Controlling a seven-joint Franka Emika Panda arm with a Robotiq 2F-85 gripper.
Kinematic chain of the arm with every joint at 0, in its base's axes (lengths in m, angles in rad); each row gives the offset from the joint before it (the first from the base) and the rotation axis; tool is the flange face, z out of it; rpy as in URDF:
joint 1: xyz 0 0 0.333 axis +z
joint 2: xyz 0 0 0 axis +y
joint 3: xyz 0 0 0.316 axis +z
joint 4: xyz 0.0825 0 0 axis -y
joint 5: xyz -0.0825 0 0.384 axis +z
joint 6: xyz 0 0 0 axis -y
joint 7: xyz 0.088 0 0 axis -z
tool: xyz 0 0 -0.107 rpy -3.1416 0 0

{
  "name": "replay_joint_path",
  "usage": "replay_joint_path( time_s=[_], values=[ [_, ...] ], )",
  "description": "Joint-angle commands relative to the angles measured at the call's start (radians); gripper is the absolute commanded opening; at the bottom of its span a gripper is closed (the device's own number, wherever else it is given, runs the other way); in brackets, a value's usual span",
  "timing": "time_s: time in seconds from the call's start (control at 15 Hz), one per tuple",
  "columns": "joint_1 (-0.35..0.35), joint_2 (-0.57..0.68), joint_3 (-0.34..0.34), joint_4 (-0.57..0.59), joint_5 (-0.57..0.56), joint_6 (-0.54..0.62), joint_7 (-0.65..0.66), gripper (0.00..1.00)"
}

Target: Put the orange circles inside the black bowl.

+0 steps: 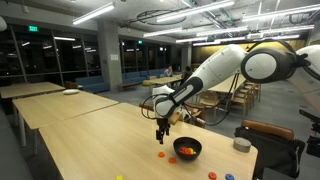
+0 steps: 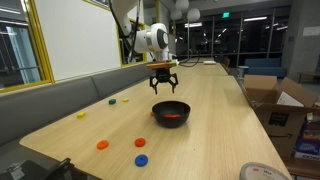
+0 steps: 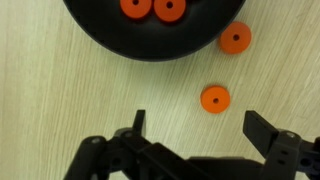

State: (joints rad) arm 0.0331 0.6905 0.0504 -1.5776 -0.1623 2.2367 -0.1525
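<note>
The black bowl (image 3: 100, 25) fills the top of the wrist view, with two orange circles (image 3: 133, 8) lying inside it. Two more orange circles rest on the table just outside its rim, one close to it (image 3: 236, 39) and one nearer my fingers (image 3: 214, 99). My gripper (image 3: 200, 125) is open and empty, hovering over the table beside the bowl, with the nearer circle just ahead of the gap between the fingertips. In both exterior views the gripper (image 1: 162, 133) (image 2: 164, 86) points straight down next to the bowl (image 1: 190, 155) (image 2: 158, 112). Further orange circles (image 2: 102, 145) lie apart.
A small blue piece (image 2: 141, 159) (image 1: 229, 177) and a yellow piece (image 2: 81, 115) are scattered on the long wooden table. A small grey cylinder (image 1: 241, 145) stands near the table's edge. Cardboard boxes (image 2: 280, 105) and a chair (image 1: 270, 135) stand beside the table.
</note>
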Motion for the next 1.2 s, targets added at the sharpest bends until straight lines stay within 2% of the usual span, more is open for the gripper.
replay_joint_path(
  time_s=[0.0,0.2,0.47,0.73,1.13],
  values=[
    [-0.021,0.101,0.026,0.156,0.063,-0.073,-0.062,1.0],
    [-0.04,0.139,0.04,0.208,0.12,-0.093,-0.081,1.0],
    [-0.039,0.143,0.037,0.187,0.172,-0.05,-0.03,1.0],
    [0.016,0.133,0.002,0.117,0.153,0.058,0.096,1.0],
    [0.112,0.124,-0.065,-0.007,0.133,0.282,0.327,1.0]
  ],
)
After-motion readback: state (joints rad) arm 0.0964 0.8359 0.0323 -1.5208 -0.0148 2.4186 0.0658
